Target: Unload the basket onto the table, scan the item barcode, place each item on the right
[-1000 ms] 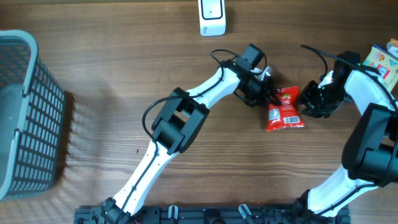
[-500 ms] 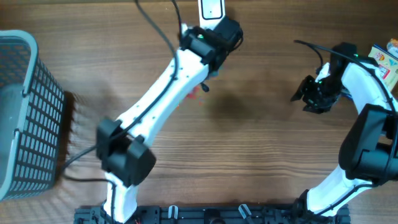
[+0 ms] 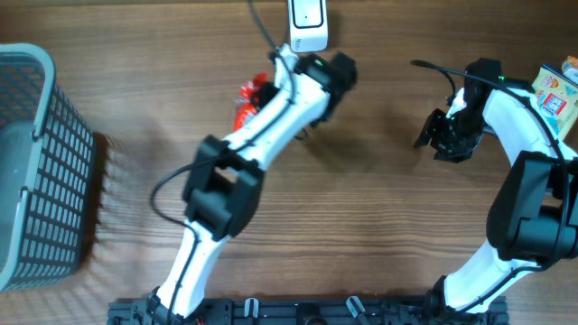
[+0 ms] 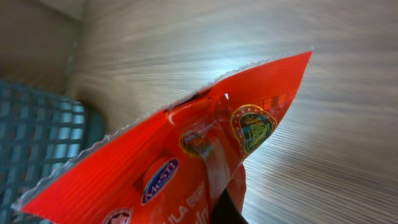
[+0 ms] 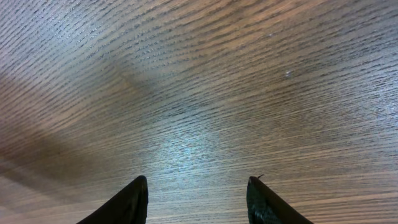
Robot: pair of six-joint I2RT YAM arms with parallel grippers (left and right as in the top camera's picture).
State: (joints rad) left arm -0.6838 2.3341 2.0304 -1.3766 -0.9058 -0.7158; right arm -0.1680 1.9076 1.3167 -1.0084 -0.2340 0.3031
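The left gripper [image 3: 269, 88] is clamping shut on the red snack packet [image 4: 186, 162], holding it above the desk [image 3: 379, 226] at the far middle, just to the left of the white scanner [image 3: 307, 25] and a little nearer than it; the scanner is sitting at the far edge. In the left wrist view the packet is filling part of the frame, its serrated edge and printed logos showing. The grey mesh basket [image 3: 36, 135] is standing at the left edge, well apart. The right gripper [image 5: 199, 202] is hovering over bare wood on the right, its jaws apart with nothing between them. A colourful box [image 3: 553, 93] is lying at the far right edge
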